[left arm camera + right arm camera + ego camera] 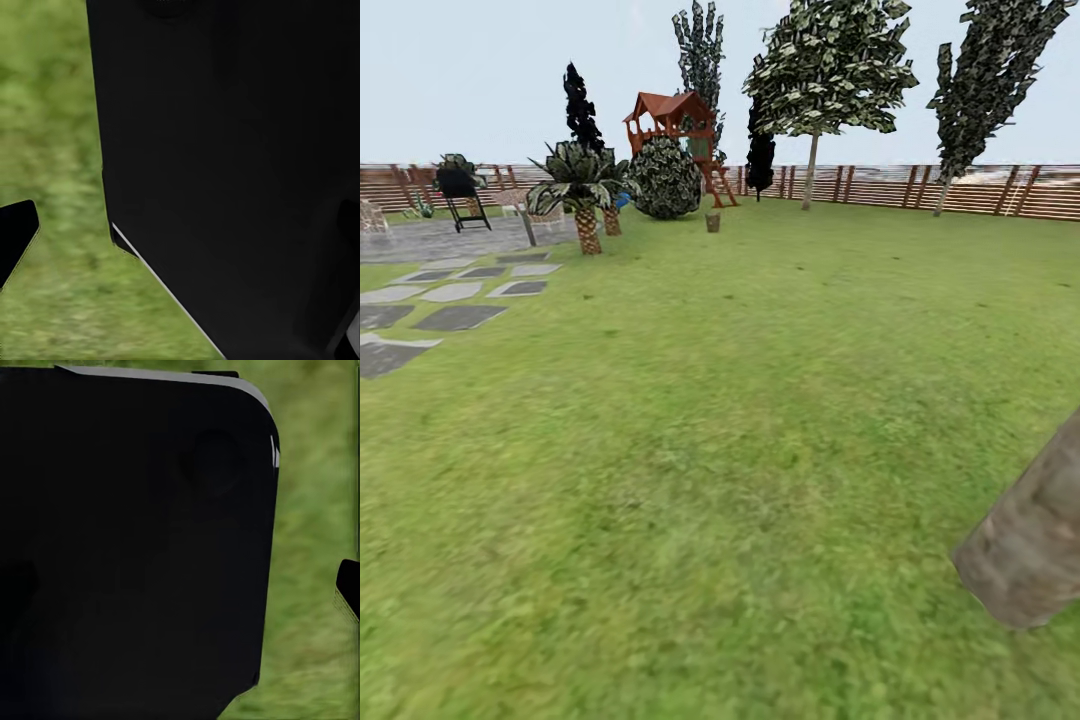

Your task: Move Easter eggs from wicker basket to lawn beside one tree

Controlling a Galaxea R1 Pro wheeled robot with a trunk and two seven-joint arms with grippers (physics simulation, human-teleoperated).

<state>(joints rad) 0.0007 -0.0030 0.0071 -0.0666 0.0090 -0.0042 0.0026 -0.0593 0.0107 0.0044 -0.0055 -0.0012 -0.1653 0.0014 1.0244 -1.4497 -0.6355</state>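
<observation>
The head view looks across the lawn (pixel 740 420) toward a fence (pixel 920 190), with a pale mottled trunk (pixel 1030 540) close at the lower right. A small brown thing (pixel 712 221) stands far off, just before the round bush (pixel 665 178); it may be the basket, but it is too small to tell, and no eggs can be made out.

Risks, as I judge them: heading for the wrong object, or the base clipping the trunk while turning.

Both wrist views show blurred grass beside a black body, which the head view lacks. Whether either pincer is open or holding anything, I cannot tell.
</observation>
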